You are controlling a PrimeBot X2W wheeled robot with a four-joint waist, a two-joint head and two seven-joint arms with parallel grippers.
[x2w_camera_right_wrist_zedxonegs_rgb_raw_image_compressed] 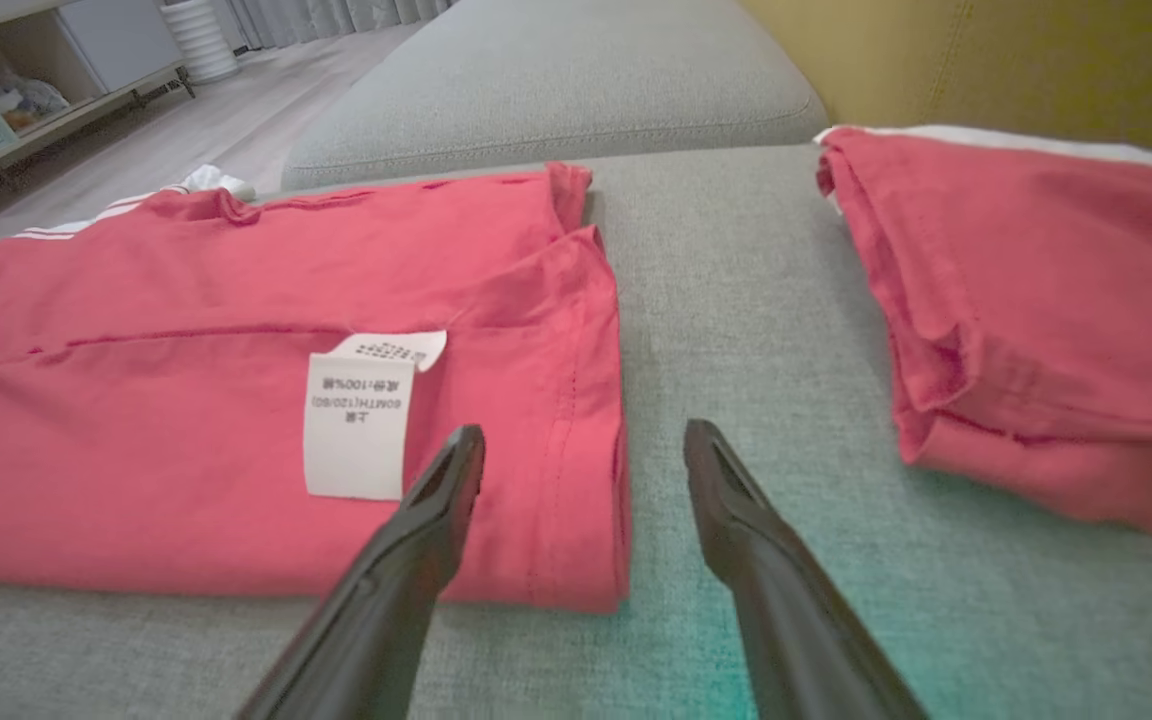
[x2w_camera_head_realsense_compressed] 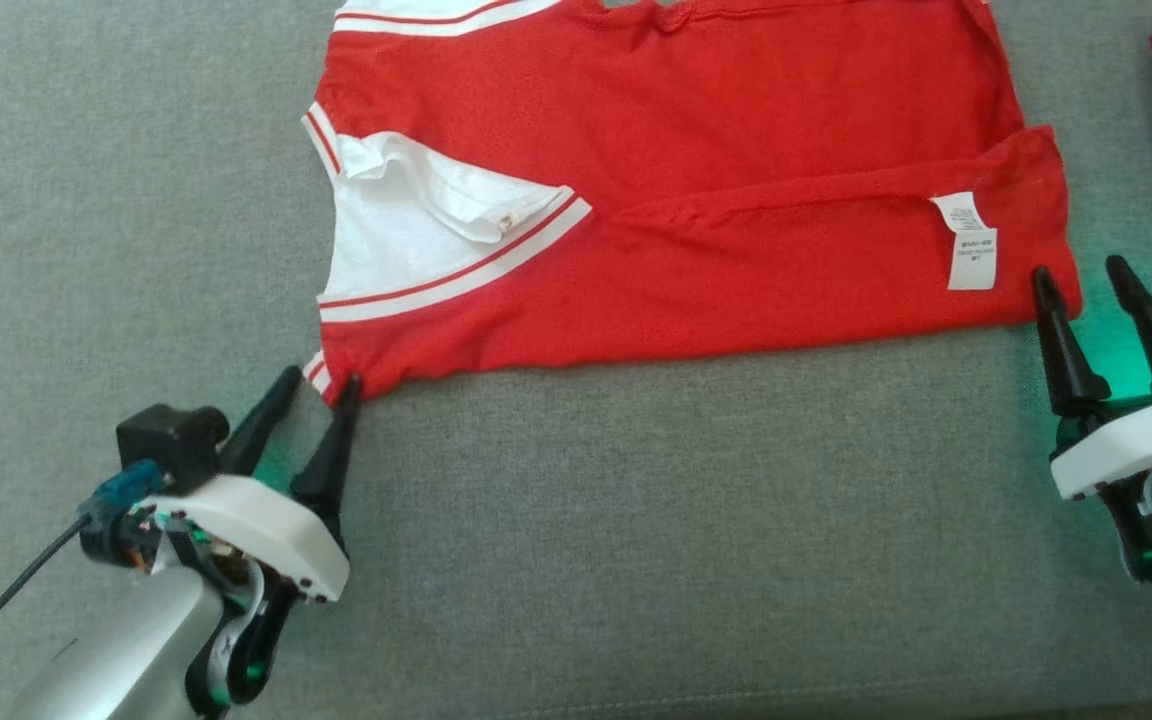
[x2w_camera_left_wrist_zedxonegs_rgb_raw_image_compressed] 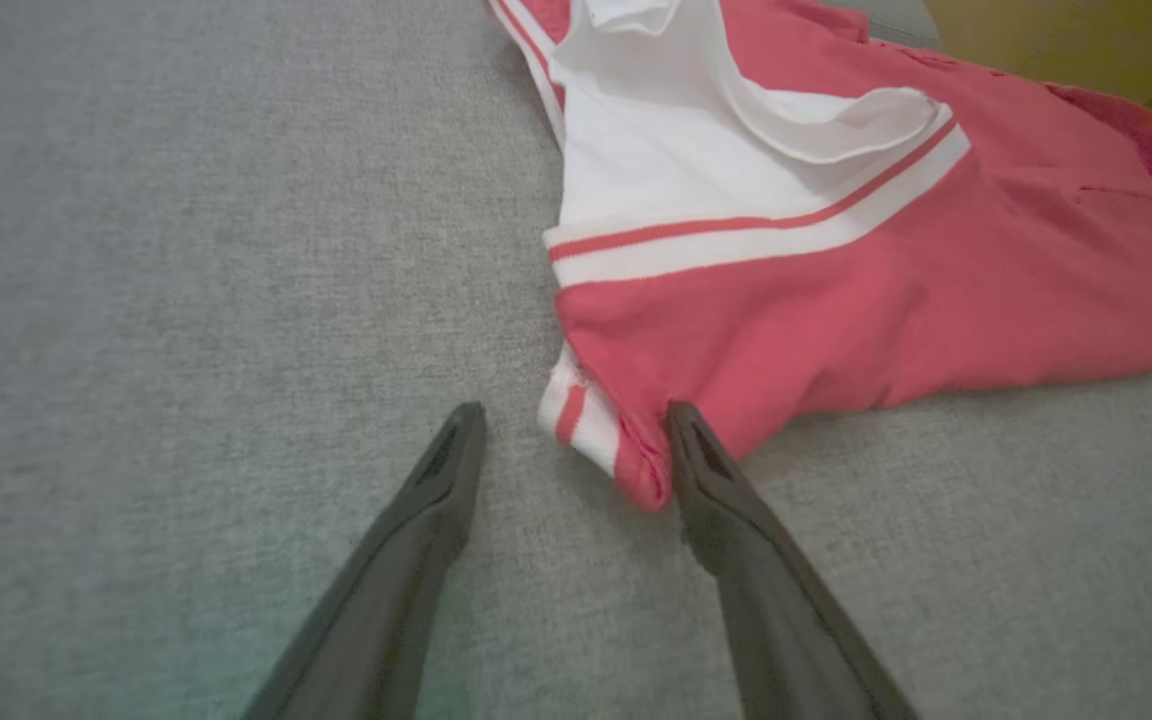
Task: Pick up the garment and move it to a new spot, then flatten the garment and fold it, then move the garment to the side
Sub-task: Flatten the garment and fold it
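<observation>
**Fold in hand, near corners lined up**

The grey sofa [x2w_camera_head_realsense_compressed: 636, 520] carries the red garment [x2w_camera_head_realsense_compressed: 696, 200] across the upper centre of the head view, with one long side turned over. The left tool [x2w_camera_head_realsense_compressed: 321, 380] at lower left and the right tool [x2w_camera_head_realsense_compressed: 1079, 270] at right stand spread at its near corners, gripping nothing. The next move likely calls for pinching both corners and lifting evenly.

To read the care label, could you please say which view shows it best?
The right wrist view: the label is large, print visible. The head view shows it small, at the right end of the shirt.
</observation>
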